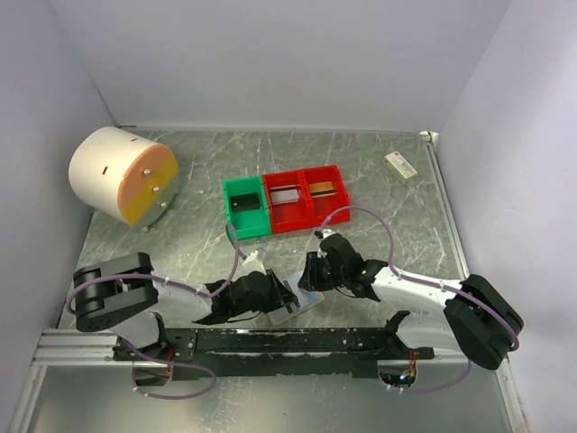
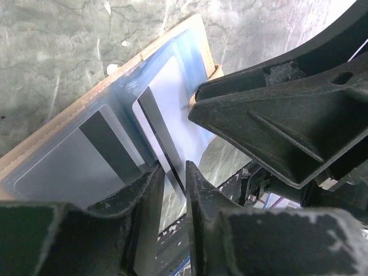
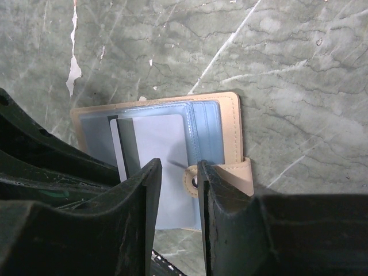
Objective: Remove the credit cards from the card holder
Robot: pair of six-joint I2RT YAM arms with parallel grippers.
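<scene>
L gripper (image 2: 174, 169) fingers close on edge of striped credit card (image 2: 172, 100); R gripper (image 3: 178, 167) fingers, narrow gap, straddle tab (image 3: 230, 175), grip unclear. Both arms lie low, forearms angled inward to card holder (image 3: 233, 132), lower centre of top view. Green bin (image 1: 243, 206) and red bins (image 1: 306, 194) stand behind, mid-frame.

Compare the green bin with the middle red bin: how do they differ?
The green bin holds a dark card; the middle red bin holds a silver-grey card. The green bin ends the row on the left; the middle red bin has a neighbour on each side. Both are open bins holding one card.
</scene>
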